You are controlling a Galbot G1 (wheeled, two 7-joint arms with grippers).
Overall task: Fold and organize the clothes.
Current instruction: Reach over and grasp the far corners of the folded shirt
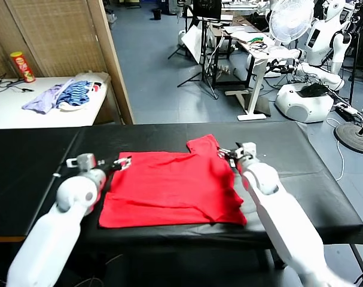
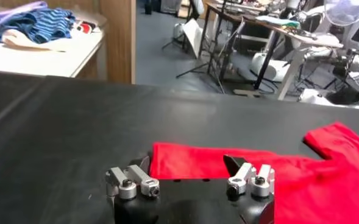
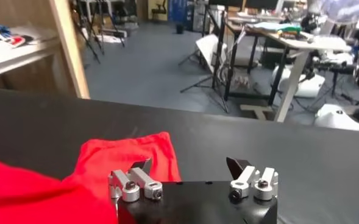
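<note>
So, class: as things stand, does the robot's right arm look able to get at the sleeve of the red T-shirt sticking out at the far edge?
Probably yes. The right gripper hangs open right beside the sleeve of the red T-shirt, with only bare black table around it and nothing in between.

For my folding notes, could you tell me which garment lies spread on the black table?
The bright red cotton T-shirt; the lilac garment and blue-striped garment sit heaped on the white table behind.

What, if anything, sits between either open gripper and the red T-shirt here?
Nothing visible. The left gripper stands open at the red T-shirt's left corner, the right gripper open beside its sleeve; only bare black table surrounds them.
</note>
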